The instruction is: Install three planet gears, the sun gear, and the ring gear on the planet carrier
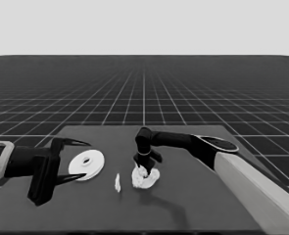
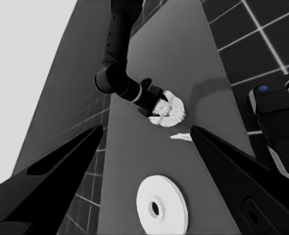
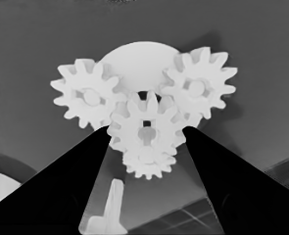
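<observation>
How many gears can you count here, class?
4, clustered at the smaller round part: two gears at opposite sides, one in the middle, one partly hidden under it.

A: What surrounds the dark table [image 1: 193, 215]?
B: A dark floor [image 1: 144, 93] ruled with a pale grid, receding far to the horizon.
A: Above it?
B: A pale blank band [image 1: 144, 27].

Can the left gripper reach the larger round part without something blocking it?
Probably yes. The left gripper waits open at the table's left end, and the larger round part lies flat right by its fingertips, bare on top. The right gripper works farther off, at the gears.
</observation>
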{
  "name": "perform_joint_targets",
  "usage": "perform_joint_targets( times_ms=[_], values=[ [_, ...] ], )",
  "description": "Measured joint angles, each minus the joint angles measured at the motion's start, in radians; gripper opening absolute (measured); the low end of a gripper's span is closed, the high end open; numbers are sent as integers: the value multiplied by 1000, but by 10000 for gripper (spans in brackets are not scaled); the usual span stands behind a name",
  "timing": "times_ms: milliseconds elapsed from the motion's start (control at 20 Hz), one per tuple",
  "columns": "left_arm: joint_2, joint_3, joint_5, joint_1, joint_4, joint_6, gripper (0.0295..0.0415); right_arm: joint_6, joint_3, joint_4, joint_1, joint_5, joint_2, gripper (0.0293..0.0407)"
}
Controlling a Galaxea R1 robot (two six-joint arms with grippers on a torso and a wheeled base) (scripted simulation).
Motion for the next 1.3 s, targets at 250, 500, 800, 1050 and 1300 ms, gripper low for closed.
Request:
perform_joint_targets(
  times_ms=[250, 500, 800, 1050, 1300],
  values=[
    [0, 0, 0, 0, 0, 0, 385, 52, 0, 0, 0, 0, 0, 309],
    [0, 0, 0, 0, 0, 0, 385, 105, 0, 0, 0, 0, 0, 309],
    [0, 0, 0, 0, 0, 0, 385, 168, -1, 0, -4, 0, -1, 309],
    [0, 0, 0, 0, 0, 0, 385, 220, -1, 0, -4, 0, -1, 309],
    [0, 0, 0, 0, 0, 0, 385, 272, -1, 0, -4, 0, -1, 309]
  ],
)
